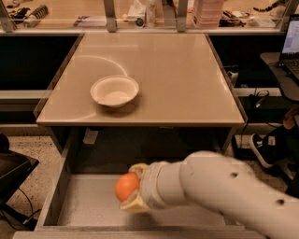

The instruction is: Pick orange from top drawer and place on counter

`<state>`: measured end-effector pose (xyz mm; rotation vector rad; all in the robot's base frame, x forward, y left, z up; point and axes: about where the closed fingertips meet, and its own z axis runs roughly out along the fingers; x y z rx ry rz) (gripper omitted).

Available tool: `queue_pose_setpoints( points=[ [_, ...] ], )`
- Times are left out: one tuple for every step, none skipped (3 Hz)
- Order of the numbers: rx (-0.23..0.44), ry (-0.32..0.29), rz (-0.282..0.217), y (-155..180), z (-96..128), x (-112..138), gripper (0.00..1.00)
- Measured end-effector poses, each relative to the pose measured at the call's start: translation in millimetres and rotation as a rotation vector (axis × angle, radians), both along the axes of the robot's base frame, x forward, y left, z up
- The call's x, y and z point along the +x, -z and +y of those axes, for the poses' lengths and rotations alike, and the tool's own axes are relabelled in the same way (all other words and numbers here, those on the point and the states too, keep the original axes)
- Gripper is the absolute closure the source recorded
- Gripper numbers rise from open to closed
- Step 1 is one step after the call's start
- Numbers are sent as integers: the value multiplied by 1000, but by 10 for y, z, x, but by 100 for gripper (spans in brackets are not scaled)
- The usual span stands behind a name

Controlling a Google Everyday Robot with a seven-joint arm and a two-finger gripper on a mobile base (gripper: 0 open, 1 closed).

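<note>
The orange (126, 186) is a small round bright fruit held between the two pale fingers of my gripper (133, 186), over the open top drawer (88, 205). One finger (137, 168) sits above it and the other (133, 204) below. The white arm reaches in from the lower right and hides the right half of the drawer floor. The counter (177, 74) is the glossy beige tabletop behind and above the drawer.
A white bowl (114, 90) stands on the counter's left half. A cluttered wooden shelf (149, 14) with metal posts runs along the back. A laptop (290, 42) and a shoe (261, 149) are at the right, dark gear (11, 172) at the left.
</note>
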<state>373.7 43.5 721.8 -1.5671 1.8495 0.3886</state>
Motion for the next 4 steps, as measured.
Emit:
queue_pose_setpoints(
  points=[
    [-3,173,-97,-1132,-421,335,100],
    [33,219,-162,-1655,-427,500,100],
    [31,210,-162,-1631,-410,492,100],
    [58,233,-197,-1847,-542,773,100]
  ],
)
